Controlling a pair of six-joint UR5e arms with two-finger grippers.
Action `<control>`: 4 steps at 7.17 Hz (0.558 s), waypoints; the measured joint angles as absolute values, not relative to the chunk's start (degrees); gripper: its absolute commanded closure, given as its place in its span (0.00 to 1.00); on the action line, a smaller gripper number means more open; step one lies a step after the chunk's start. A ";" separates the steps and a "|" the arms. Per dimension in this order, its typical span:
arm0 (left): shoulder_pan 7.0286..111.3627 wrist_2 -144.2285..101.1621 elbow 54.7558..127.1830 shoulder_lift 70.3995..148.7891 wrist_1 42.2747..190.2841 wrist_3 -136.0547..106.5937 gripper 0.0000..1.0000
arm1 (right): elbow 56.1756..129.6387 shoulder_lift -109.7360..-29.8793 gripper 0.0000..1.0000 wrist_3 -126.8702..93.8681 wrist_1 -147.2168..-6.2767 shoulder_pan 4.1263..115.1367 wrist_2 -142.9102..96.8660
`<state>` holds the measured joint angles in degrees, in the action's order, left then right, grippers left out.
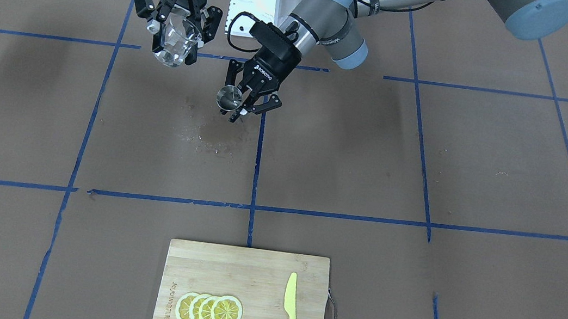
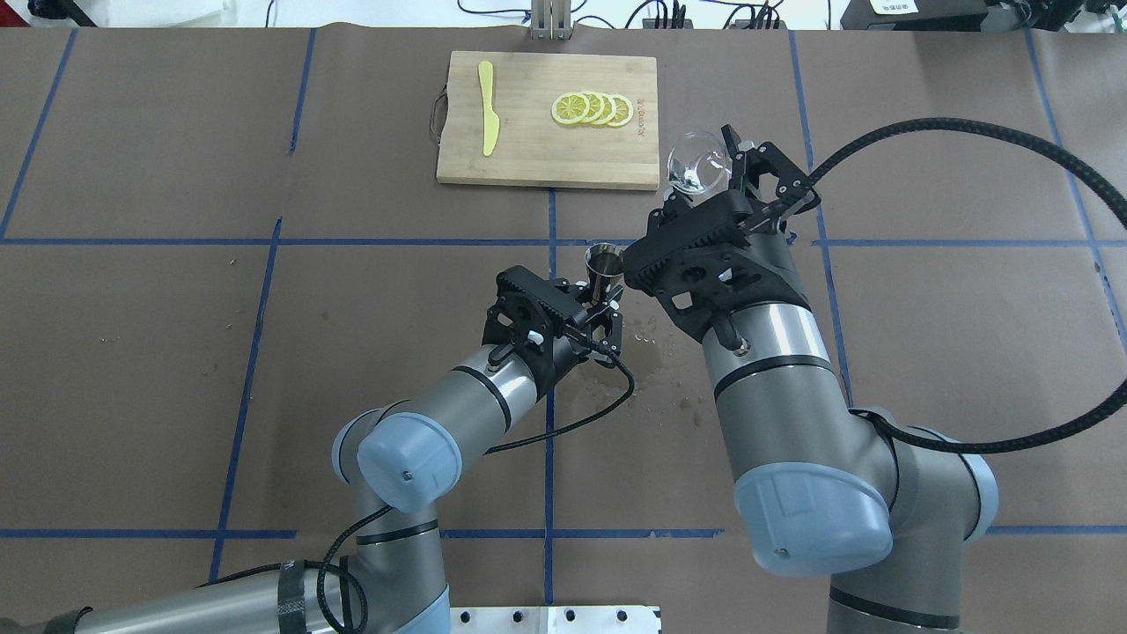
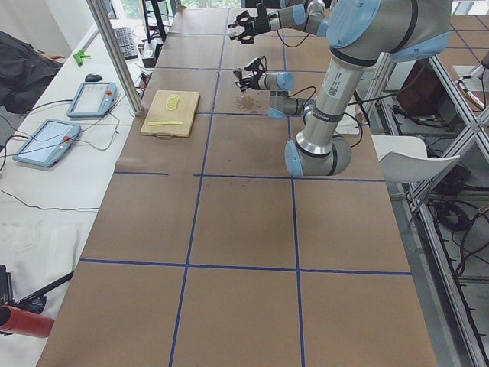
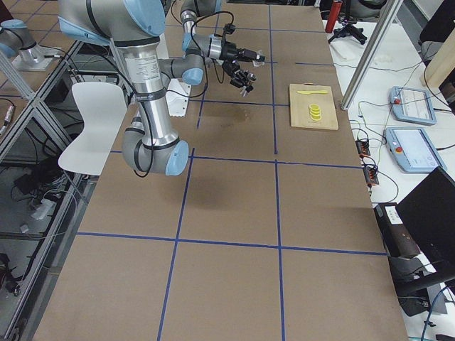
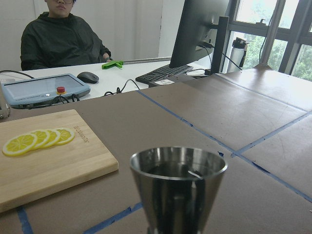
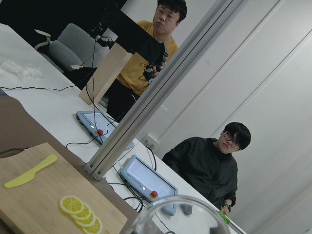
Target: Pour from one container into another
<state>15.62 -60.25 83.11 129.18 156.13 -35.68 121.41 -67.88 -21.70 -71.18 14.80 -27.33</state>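
Note:
My left gripper (image 1: 240,105) is shut on the steel hourglass jigger (image 1: 228,97), which it holds upright above the table near the centre line. The jigger (image 5: 178,187) fills the bottom of the left wrist view, and its upper cup looks dark inside. My right gripper (image 1: 178,42) is shut on the clear glass cup (image 1: 174,44) and holds it tilted in the air. In the overhead view the cup (image 2: 697,163) is to the right of and beyond the jigger (image 2: 604,266), apart from it. Only the cup's rim (image 6: 175,214) shows in the right wrist view.
A wet stain (image 1: 210,133) marks the brown paper below the jigger. A wooden cutting board (image 1: 247,273) with lemon slices (image 1: 209,310) and a yellow knife (image 1: 292,314) lies at the table's far edge. People and tablets are beyond it.

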 measured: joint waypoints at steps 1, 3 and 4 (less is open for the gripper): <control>15.90 -57.88 85.09 127.75 155.84 -35.88 1.00 | 121.72 -69.94 1.00 -25.22 -71.19 14.85 -28.01; 17.13 -51.54 87.00 125.73 154.43 -36.32 1.00 | 122.28 -74.67 1.00 -34.08 -71.19 15.30 -32.13; 17.53 -48.59 87.73 124.53 152.64 -37.33 1.00 | 122.56 -76.98 1.00 -38.71 -71.19 16.04 -34.83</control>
